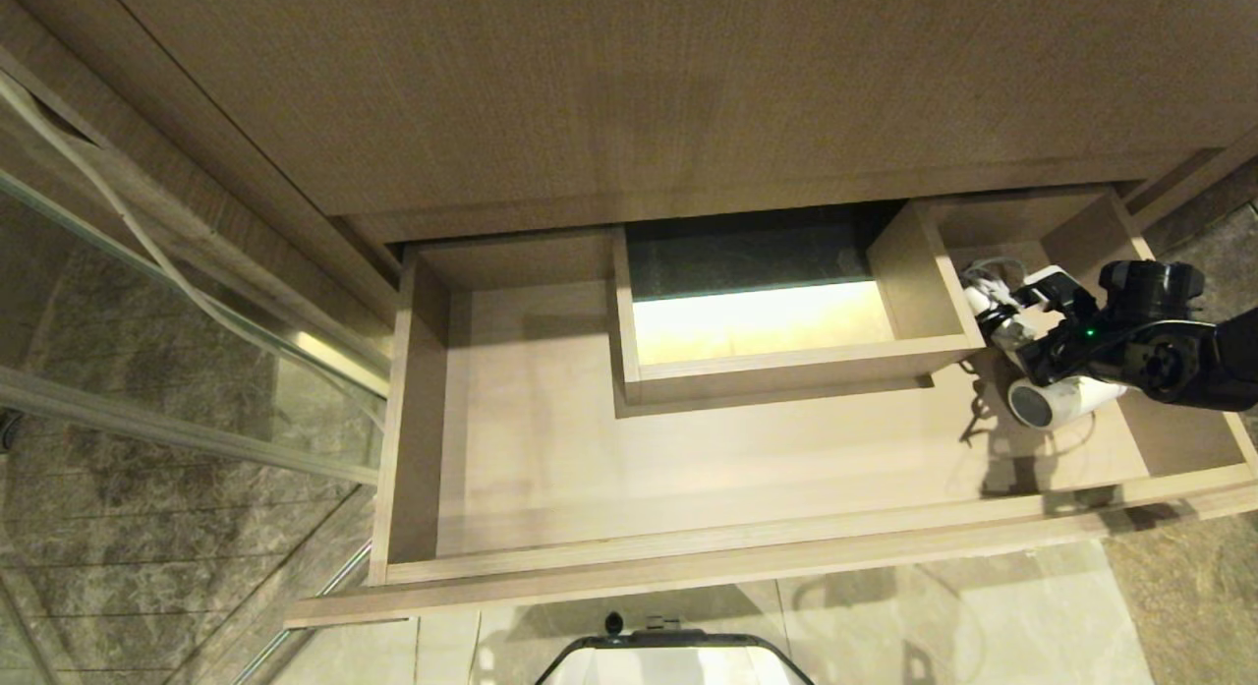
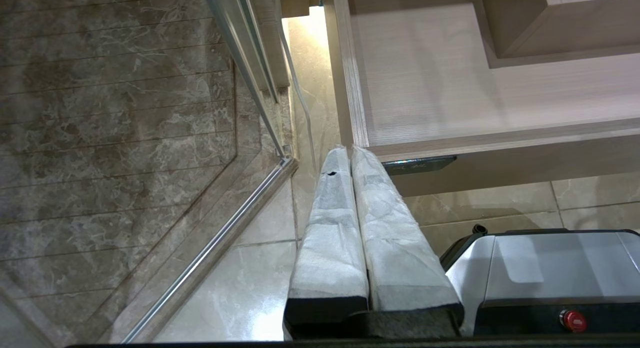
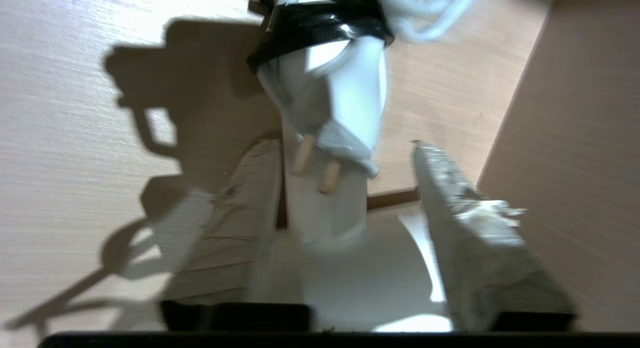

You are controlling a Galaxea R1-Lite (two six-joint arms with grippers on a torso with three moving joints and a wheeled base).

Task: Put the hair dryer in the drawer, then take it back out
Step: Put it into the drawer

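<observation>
A: From the head view, where's your hair dryer?
B: In the drawer, right end; barrel's dark end faces left-front, handle runs back under the right gripper.
A: Left wrist view?
B: Left gripper pressed together, beside the drawer's corner.
A: Right wrist?
B: Fingers spread around the handle; one side shows a gap.

No text, label, brand, number or sign could be read on anything in the three views.
</observation>
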